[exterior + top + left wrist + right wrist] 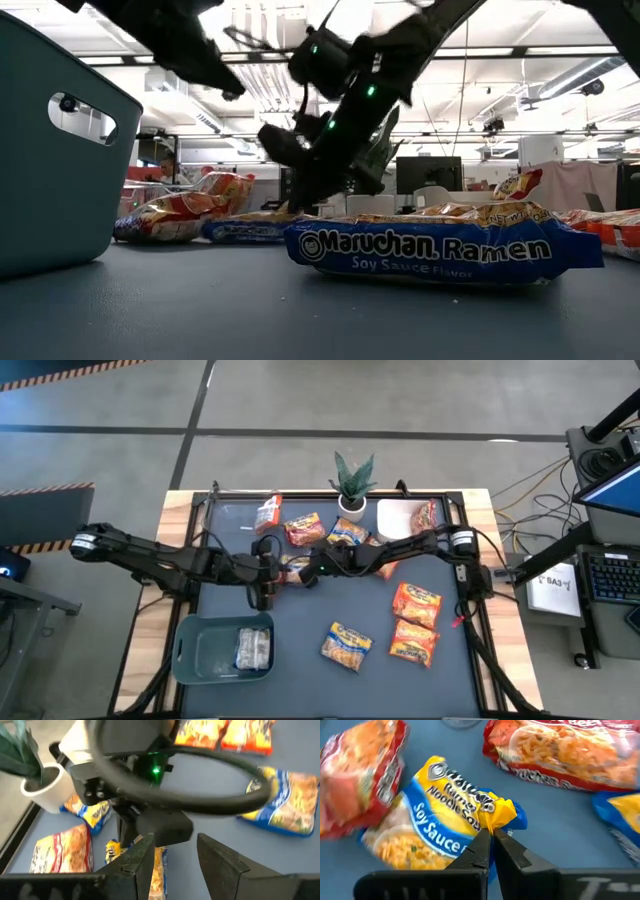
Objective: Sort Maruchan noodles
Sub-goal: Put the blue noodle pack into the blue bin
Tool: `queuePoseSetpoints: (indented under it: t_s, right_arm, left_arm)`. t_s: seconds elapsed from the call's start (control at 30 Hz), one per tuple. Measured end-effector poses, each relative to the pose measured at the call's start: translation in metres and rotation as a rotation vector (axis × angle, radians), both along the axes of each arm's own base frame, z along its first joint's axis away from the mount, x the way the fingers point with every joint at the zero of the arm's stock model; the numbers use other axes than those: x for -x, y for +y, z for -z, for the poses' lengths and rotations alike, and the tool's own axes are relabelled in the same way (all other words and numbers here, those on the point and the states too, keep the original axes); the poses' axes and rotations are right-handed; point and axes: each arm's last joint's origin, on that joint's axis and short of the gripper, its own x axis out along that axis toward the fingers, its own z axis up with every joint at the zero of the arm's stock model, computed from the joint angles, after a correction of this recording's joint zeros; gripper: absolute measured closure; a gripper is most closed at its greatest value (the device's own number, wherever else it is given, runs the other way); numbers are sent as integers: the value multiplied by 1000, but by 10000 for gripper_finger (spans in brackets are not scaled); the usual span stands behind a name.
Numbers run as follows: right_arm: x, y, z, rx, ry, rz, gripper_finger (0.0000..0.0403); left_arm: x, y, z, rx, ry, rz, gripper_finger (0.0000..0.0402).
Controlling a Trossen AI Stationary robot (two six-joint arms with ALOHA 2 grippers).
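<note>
Several Maruchan packets lie flat on the dark mat. A yellow-and-blue soy sauce packet (445, 820) sits mid-table (292, 568), beside a red packet (360, 780). My right gripper (492, 845) is shut on it, reaching in from the right (303, 572). My left gripper (175, 865) is open and hovers just left of that packet (263, 592), facing the right gripper. In the left wrist view the packet (159, 870) shows past one finger. A silvery packet (253, 649) lies in the teal bin (190, 655). A red packet (424, 517) rests in the white bin (392, 520). My right gripper pinches the soy sauce packet's crimped end edge (496, 817) between its two fingers. The wrapper is bunched into a fold there. The fingers slant down at it from the table's right. The rest of the packet seems to lie on the mat, partly against the red packet.
A potted plant (352, 485) stands at the far edge, between packets. Orange packets (415, 622) and a yellow-blue packet (346, 645) lie on the near right; it fills the front of the low view (440, 250). Bare mat shows between the bin and those packets.
</note>
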Motion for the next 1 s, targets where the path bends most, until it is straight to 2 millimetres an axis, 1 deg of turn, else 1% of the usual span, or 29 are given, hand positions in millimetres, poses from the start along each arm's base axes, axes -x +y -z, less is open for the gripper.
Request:
queuePoseSetpoints:
  t_s: [0.07, 0.2, 0.23, 0.3, 0.4, 0.5, 0.57, 0.8, 0.93, 1.0]
  right_arm:
    - [7, 7, -8, 21, 55, -41, 394]
    - [31, 30, -16, 27, 270, -114, 394]
    - [38, 35, -19, 10, 323, -125, 394]
    - [51, 38, -24, -78, 412, -162, 394]
    - [64, 41, -32, -142, 474, -152, 394]
    - [70, 48, -37, -137, 472, -148, 394]
    - [73, 51, -42, -134, 461, -157, 394]
    - [80, 52, -61, -83, 406, -143, 394]
    - [94, 54, -72, -79, 391, -153, 394]
    - [103, 56, -76, -79, 373, -152, 394]
  left_arm:
    - [-2, 0, -2, 5, -31, 0, 271]
    - [-3, -1, -5, 16, -62, -3, 271]
    - [-3, -1, -5, 25, -67, -7, 271]
    - [-4, -1, -6, 45, -77, -10, 271]
    - [-5, -1, -6, 67, -95, -19, 271]
    - [-10, -2, -1, 73, -82, -24, 271]
    - [-17, -3, 4, 74, -78, -25, 271]
    - [-46, -8, 36, 89, -38, -10, 271]
    - [-61, -13, 53, 134, -34, 57, 271]
    - [-67, -14, 60, 151, -39, 82, 271]
